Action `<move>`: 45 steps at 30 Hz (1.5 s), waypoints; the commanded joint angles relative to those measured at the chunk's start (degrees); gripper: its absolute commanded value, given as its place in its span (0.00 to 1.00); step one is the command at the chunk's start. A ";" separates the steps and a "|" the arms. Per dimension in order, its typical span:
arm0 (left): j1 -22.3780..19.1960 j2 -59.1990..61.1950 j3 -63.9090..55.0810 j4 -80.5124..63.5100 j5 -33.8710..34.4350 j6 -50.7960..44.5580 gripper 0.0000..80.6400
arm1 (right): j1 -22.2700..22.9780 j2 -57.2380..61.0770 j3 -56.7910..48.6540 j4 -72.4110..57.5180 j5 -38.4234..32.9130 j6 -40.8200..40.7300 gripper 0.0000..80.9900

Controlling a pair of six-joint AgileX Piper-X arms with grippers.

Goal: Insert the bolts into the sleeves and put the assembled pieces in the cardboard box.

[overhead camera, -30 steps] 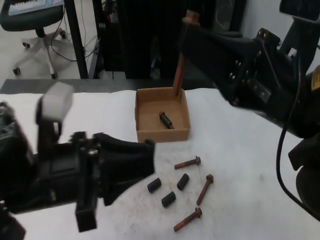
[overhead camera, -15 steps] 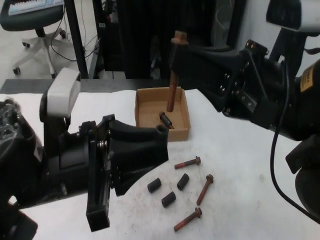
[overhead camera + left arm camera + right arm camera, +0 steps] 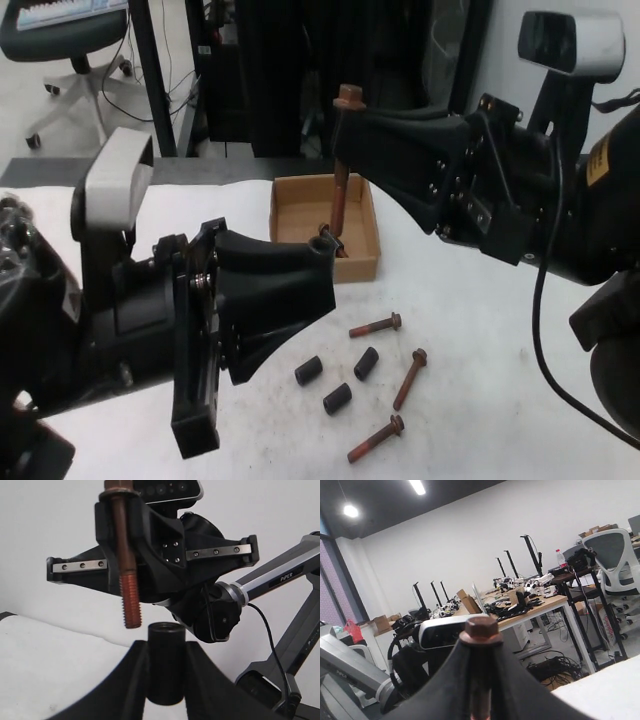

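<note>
The left tool (image 3: 166, 650) grips an upright sleeve (image 3: 165, 672), while the right tool (image 3: 481, 652) clamps a bolt (image 3: 129, 595) head-up, its threaded tip just above the sleeve's mouth and slightly off-centre, near the box (image 3: 305, 181).

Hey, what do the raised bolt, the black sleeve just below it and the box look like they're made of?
The bolt looks like steel with a coppery-brown coating or rust: dull reddish shank, brighter threads. The sleeve seems metal with a matte black finish, possibly plastic: smooth hollow tube. The box is plain brown cardboard: thin tan walls.
</note>
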 commanded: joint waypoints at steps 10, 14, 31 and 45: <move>-0.31 -0.19 -0.57 5.32 -0.29 1.75 0.00 | 0.17 -0.45 -2.97 -0.44 -1.86 0.30 0.01; -0.31 -0.19 -0.57 5.32 -0.72 1.75 0.00 | 0.32 -0.45 -2.94 0.58 -2.68 1.46 0.01; -0.31 -0.19 -0.57 0.65 -1.56 0.11 0.00 | 3.24 -0.45 -2.94 6.31 -3.01 -2.86 0.01; -0.31 -0.19 -0.57 0.62 1.55 -0.02 0.00 | 3.24 -0.45 -5.32 4.40 -3.33 -1.93 0.01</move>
